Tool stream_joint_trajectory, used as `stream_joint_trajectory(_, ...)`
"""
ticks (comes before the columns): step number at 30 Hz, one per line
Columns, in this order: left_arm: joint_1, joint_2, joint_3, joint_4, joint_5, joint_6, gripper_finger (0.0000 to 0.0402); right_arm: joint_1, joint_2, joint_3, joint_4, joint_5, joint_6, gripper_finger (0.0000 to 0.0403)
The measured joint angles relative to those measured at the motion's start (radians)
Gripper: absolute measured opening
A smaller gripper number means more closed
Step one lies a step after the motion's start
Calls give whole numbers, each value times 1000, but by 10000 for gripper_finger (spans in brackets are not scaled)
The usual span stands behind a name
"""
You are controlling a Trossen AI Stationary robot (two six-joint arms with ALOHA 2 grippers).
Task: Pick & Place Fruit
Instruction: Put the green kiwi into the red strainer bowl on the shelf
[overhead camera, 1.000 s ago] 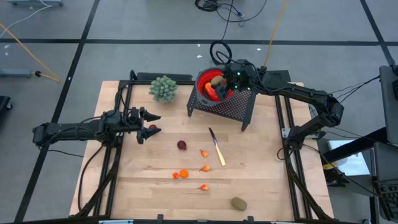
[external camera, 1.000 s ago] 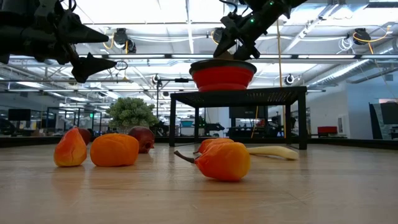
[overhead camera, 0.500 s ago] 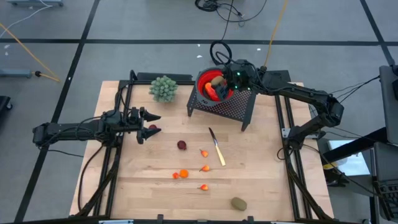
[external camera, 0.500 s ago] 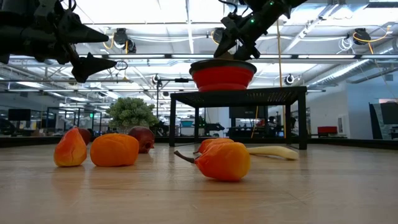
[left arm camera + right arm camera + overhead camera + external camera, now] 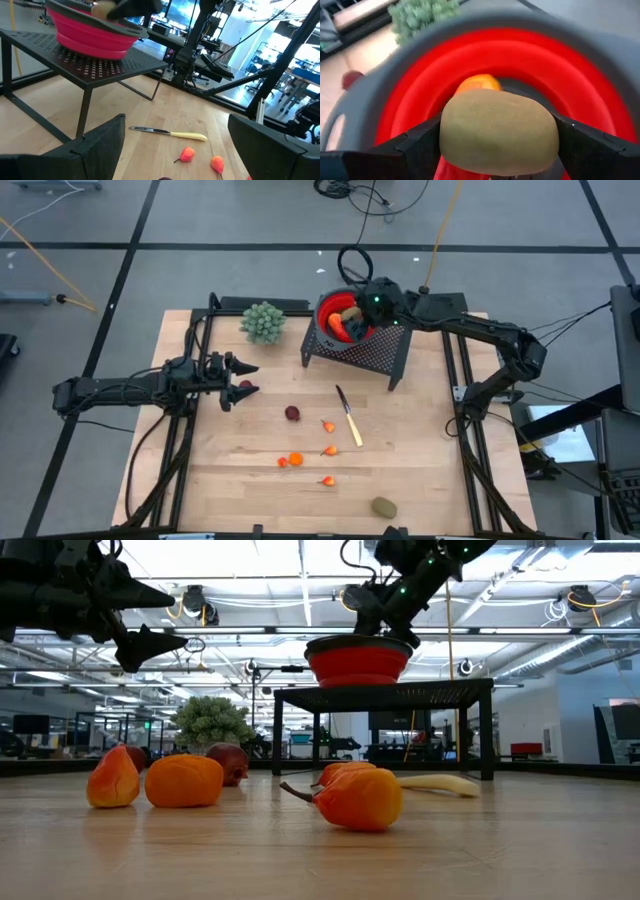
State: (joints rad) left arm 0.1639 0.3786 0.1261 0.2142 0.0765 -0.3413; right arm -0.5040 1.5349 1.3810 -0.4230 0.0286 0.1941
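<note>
My right gripper (image 5: 356,311) hovers over the red bowl (image 5: 328,308) on the black mesh stand (image 5: 375,355) and is shut on a brownish-green oval fruit (image 5: 500,132). A red-orange oblong fruit (image 5: 340,329) lies in the bowl beneath it. On the table rest a dark red ball (image 5: 292,413), a second brownish-green oval (image 5: 383,507) and several tiny orange bits (image 5: 295,459). My left gripper (image 5: 248,377) hangs open above the table's left part, over a small dark red piece (image 5: 245,386). My right gripper pinches the brownish-green oval fruit at its two ends (image 5: 547,135), one finger (image 5: 590,147) on each side. The fruit is lifted clear, above the bowl's hollow (image 5: 470,65).
A pale green knobbly bunch (image 5: 263,322) stands at the far edge, left of the stand. A yellow-handled knife (image 5: 349,418) lies mid-table near the orange bits (image 5: 184,781). Black rails (image 5: 190,380) run along both table sides. Bare wood lies on the near right.
My right gripper, still shut on the oval fruit, has moved slightly down over the bowl.
</note>
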Motion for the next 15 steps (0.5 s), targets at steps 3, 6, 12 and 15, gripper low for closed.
stream_joint_trajectory(3,0,0,0,0,0,-1,353,-1,-3,4,10,-4,3,325)
stream_joint_trajectory(6,0,0,0,0,0,-1,353,0,2,1,-1,-5,3,325)
stream_joint_trajectory(12,0,0,0,0,0,-4,353,-1,0,2,7,-4,3,342)
stream_joint_trajectory(15,0,0,0,0,0,-3,353,0,-1,2,18,-1,5,359)
